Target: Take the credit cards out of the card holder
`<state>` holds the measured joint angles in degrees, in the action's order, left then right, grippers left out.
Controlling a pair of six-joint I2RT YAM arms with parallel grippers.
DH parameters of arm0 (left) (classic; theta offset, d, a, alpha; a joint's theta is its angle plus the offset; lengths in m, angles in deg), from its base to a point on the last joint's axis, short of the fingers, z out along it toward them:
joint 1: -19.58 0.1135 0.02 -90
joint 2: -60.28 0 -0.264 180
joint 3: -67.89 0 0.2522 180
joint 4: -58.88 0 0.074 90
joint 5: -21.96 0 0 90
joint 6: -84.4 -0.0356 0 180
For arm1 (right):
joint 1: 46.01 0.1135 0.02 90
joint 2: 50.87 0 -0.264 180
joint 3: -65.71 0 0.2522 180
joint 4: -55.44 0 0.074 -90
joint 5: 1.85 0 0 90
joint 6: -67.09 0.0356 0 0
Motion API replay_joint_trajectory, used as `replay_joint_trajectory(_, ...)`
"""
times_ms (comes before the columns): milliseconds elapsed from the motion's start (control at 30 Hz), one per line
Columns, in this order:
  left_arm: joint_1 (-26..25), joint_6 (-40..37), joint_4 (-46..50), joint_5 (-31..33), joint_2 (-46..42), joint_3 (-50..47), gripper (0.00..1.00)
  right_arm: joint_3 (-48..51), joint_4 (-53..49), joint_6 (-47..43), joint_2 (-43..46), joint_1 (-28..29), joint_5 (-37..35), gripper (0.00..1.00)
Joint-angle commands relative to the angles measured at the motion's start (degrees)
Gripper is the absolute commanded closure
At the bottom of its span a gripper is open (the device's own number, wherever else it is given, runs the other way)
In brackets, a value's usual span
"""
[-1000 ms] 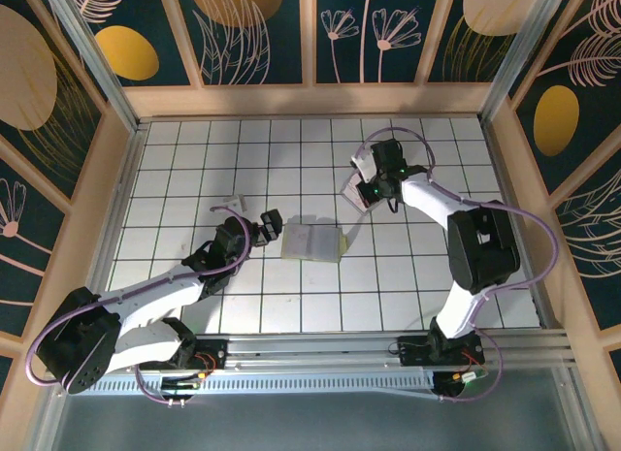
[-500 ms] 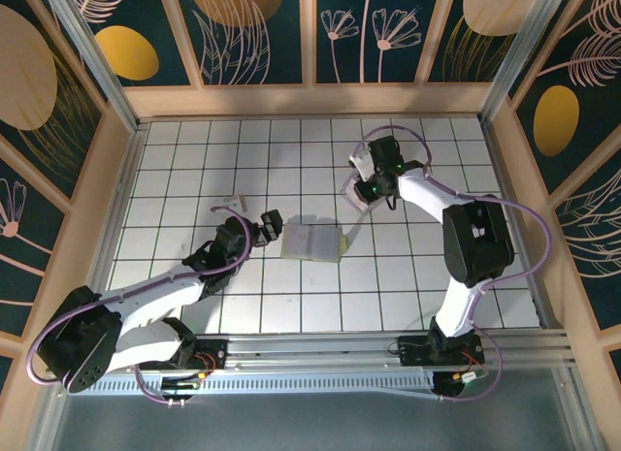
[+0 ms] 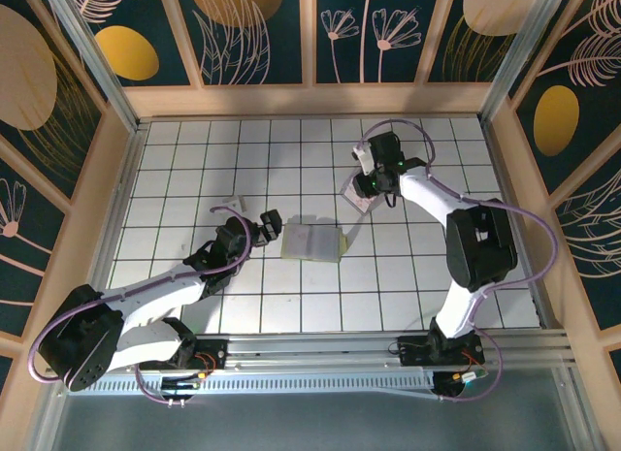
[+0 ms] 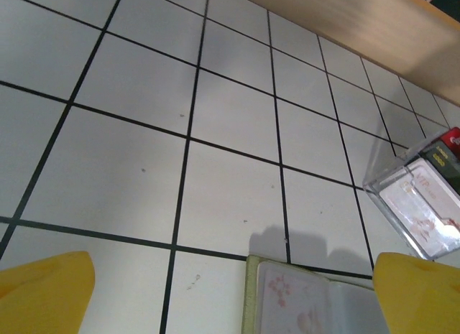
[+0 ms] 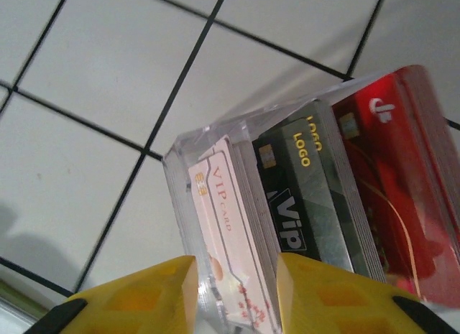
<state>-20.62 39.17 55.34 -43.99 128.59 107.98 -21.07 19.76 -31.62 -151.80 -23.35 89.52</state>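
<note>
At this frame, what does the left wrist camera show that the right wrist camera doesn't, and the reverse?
Left wrist, not right wrist: the card holder lying open at the bottom edge, its pale inside facing up, and the wooden wall beyond the tiles. Right wrist, not left wrist: the pink VIP card, black card and red card close enough to read. Both: the clear box holding those cards, resting on the tiled table.

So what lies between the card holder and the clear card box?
Bare tiled table only, between card holder and clear card box, in the left wrist view.
</note>
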Motion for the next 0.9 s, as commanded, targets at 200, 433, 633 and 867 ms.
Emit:
replay_joint_trajectory(200,1.97,10.88,6.69,8.15,-0.55,-0.82,0.01,2.07,-1.12,29.77,4.8,15.08,-10.23,0.58)
replay_joint_trajectory(433,3.31,17.99,10.28,10.73,-2.19,-3.15,0.01,0.43,-1.02,40.66,-2.07,25.41,-11.45,0.51)
replay_joint_trajectory(633,3.35,19.31,13.76,12.99,-3.6,-3.39,0.01,-3.72,-3.6,42.79,-8.62,30.36,-12.09,0.3)
replay_joint_trajectory(867,3.32,19.47,12.64,12.99,-5.38,-4.78,0.01,-5.77,-4.62,42.65,-12.04,31.84,-12.43,0.23)
